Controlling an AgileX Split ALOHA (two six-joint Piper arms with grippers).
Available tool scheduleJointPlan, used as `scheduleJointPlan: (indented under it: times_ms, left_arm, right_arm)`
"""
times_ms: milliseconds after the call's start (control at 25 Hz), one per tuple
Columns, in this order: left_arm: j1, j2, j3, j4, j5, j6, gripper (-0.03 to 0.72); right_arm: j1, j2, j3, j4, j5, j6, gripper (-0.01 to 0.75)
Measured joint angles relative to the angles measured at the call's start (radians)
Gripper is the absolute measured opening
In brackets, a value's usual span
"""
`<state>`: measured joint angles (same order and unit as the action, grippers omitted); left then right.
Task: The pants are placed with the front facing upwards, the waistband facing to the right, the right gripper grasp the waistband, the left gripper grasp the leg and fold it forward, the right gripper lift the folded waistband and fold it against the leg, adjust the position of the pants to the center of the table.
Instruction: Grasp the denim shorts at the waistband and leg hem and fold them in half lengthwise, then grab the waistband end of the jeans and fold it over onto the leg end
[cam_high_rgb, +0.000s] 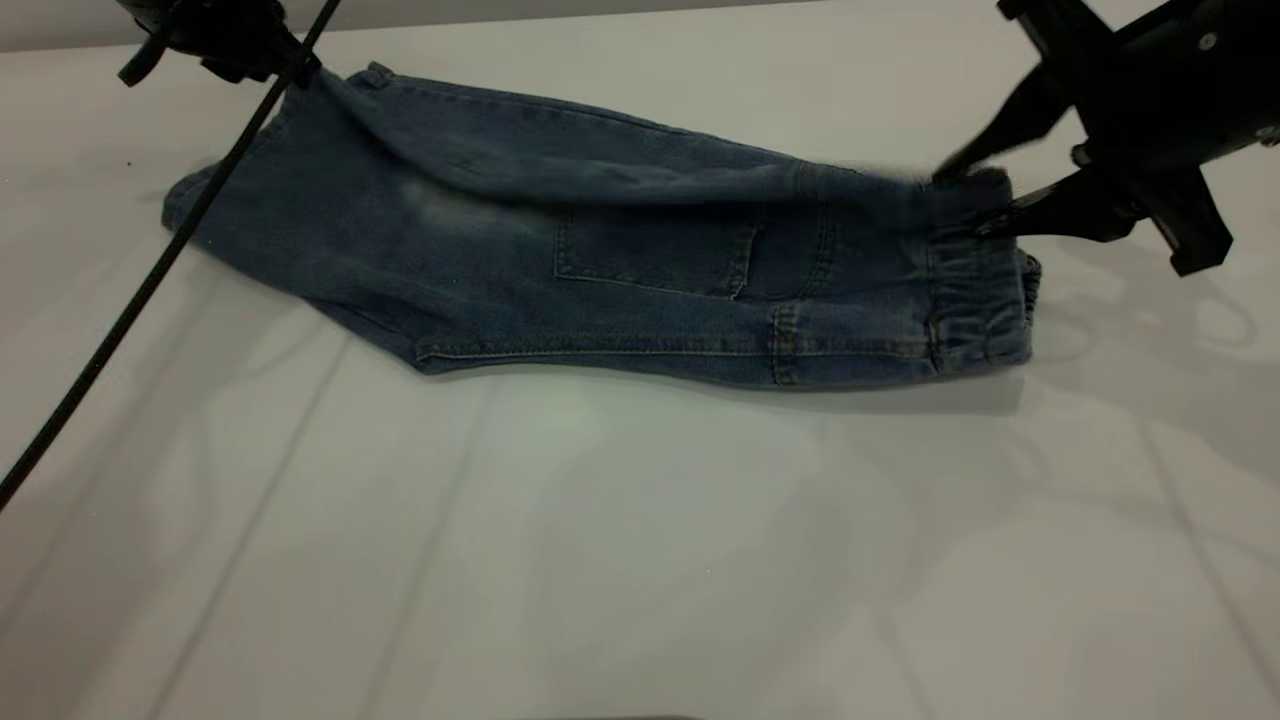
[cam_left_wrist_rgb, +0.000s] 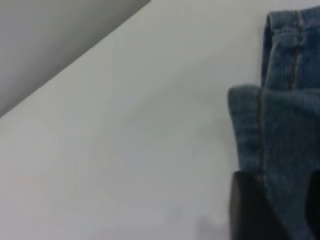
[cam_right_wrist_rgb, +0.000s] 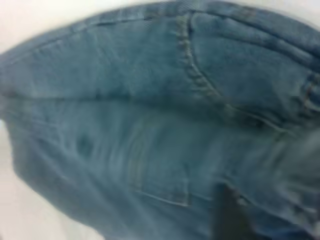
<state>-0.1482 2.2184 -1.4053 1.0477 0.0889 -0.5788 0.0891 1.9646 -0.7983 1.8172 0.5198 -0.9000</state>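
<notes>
Grippers open at both ends of folded pants

Right gripper (cam_high_rgb: 975, 205) at far right end, jaws open at waistband (cam_high_rgb: 975, 300), upper edge of band lifted slightly, motion blur there. Left gripper (cam_high_rgb: 290, 65) at far left corner, open at leg hem; in left wrist view fingers (cam_left_wrist_rgb: 245, 210) by denim hem. Thin black cable (cam_high_rgb: 150, 285) hanging down from left gripper across leg end. Pants (cam_high_rgb: 600, 270) folded lengthwise, lying stretched between both grippers on far half of table (cam_high_rgb: 640, 560), waistband to right, patch pocket (cam_high_rgb: 655, 255) facing up, pale faded patch on left part. Right wrist view: denim and pocket stitching close up, blurred.
</notes>
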Motion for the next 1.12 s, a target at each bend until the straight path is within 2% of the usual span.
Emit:
scheduleJointPlan:
  times_ms: [160, 240, 320, 520, 720, 920, 1120]
  left_arm:
    - [-0.001, 0.0, 0.0, 0.0, -0.007, -0.117, 0.46]
    - [-0.005, -0.001, 0.0, 0.0, -0.006, -0.159, 0.499]
    - [-0.016, -0.004, 0.0, 0.0, -0.005, -0.172, 0.515]
    - [-0.053, -0.012, 0.0, 0.002, -0.008, -0.179, 0.521]
    - [-0.092, -0.014, 0.0, 0.002, -0.011, -0.182, 0.512]
    - [-0.136, -0.014, 0.0, 0.002, -0.011, -0.183, 0.506]
    - [-0.186, -0.014, 0.0, 0.002, 0.0, -0.184, 0.506]
  right_arm:
    - [-0.004, 0.0, -0.006, -0.006, 0.083, -0.004, 0.531]
    - [-0.004, 0.0, -0.006, -0.037, 0.139, -0.004, 0.594]
    - [-0.004, 0.0, -0.006, -0.092, 0.201, 0.007, 0.624]
    - [-0.004, 0.0, -0.006, -0.322, 0.302, 0.179, 0.614]
    - [-0.004, 0.003, 0.005, -0.503, 0.271, 0.271, 0.596]
    - [-0.004, 0.05, 0.014, -0.443, 0.159, 0.255, 0.594]
    - [-0.004, 0.127, 0.014, -0.297, 0.132, 0.174, 0.594]
